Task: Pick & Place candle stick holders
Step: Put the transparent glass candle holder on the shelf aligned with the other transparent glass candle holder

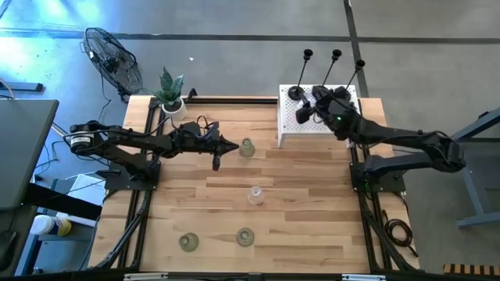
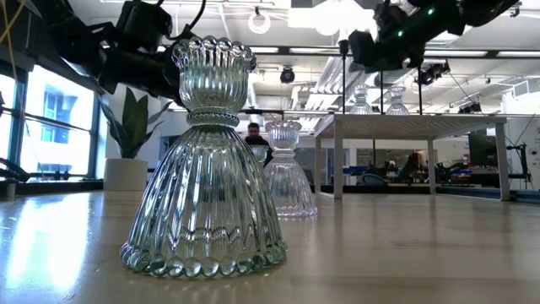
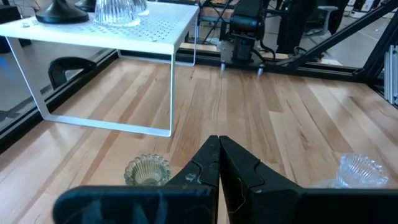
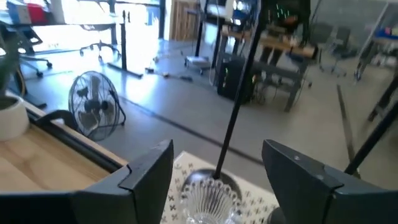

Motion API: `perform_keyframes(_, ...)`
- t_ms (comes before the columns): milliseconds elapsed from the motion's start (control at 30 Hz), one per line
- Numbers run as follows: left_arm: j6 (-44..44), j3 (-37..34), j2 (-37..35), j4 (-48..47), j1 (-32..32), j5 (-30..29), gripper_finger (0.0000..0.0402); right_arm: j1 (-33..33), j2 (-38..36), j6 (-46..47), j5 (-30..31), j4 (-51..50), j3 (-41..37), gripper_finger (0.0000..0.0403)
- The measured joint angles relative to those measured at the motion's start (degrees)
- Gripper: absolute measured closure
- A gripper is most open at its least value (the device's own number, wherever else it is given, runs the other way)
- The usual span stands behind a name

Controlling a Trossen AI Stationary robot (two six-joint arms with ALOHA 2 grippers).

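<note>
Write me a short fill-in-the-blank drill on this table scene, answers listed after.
1. The three black holders stand on the white ____.
2. The right gripper, above a clear holder, has its fingers ____.
3. The left gripper has its fingers ____.
4. The potted plant stands at the table's far ____ corner.

Missing words: box; open; shut; left

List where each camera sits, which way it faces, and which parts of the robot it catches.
High view: overhead, straight down; both arms, the left hand and right hand.
Low view: tabletop height, facing the room past a pale-green holder; arms overhead.
Left wrist view: along the shut left hand toward the white box.
Right wrist view: past the open right hand at a clear holder on that box.
Shared: the box shows in all four views.
</note>
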Motion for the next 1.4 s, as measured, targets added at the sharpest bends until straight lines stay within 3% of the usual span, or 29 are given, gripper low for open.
perform_keyframes(167, 0.14, -0.95, 0.00, 1.10, 0.00, -0.01, 0.0401, 6.07, -3.95, -7.54, 6.03, 0.07, 0.00, 0.0192)
perform_keyframes(300, 0.20, -4.11, 0.00, 7.56, -0.02, 0.90, 0.0401, 14.57, -4.62, -11.10, 9.93, 0.03, 0.00, 0.0276)
perform_keyframes(400, 0.24, -7.03, 0.00, 12.59, 0.00, 2.13, 0.0401, 21.69, -3.88, -10.77, 7.64, -0.81, 0.03, 0.0364)
perform_keyframes(467, 0.26, -8.71, 0.00, 15.17, 0.00, 2.65, 0.0401, 25.67, -3.03, -8.06, 2.02, -2.88, -0.24, 0.0391)
perform_keyframes(567, 0.34, -10.22, 0.00, 16.67, 0.00, 2.67, 0.0401, 29.67, -1.14, 1.34, -10.14, -3.20, -1.76, 0.0375)
perform_keyframes(633, 0.37, -10.51, 0.00, 16.64, 0.00, 2.67, 0.0401, 31.79, 1.55, 8.76, -14.98, -3.10, -2.54, 0.0368)
perform_keyframes(800, 0.20, -10.73, 0.00, 16.75, 0.00, 2.60, 0.0401, 37.72, 12.70, 18.39, -16.18, -0.81, -3.02, 0.0357)
perform_keyframes(933, 0.17, -10.73, 0.00, 16.77, 0.00, 2.59, 0.0401, 39.39, 20.76, 23.00, -22.30, 5.66, -2.75, 0.0310)
perform_keyframes(1200, 0.57, -10.75, 0.00, 16.75, -0.02, 5.47, 0.0401, 40.52, 28.12, 26.51, -20.96, 4.66, 1.49, 0.0173)
perform_keyframes(1400, 0.37, -10.75, 0.00, 16.46, -0.02, 6.42, 0.0401, 39.91, 32.35, 28.57, -19.63, 5.73, 2.29, 0.0109)
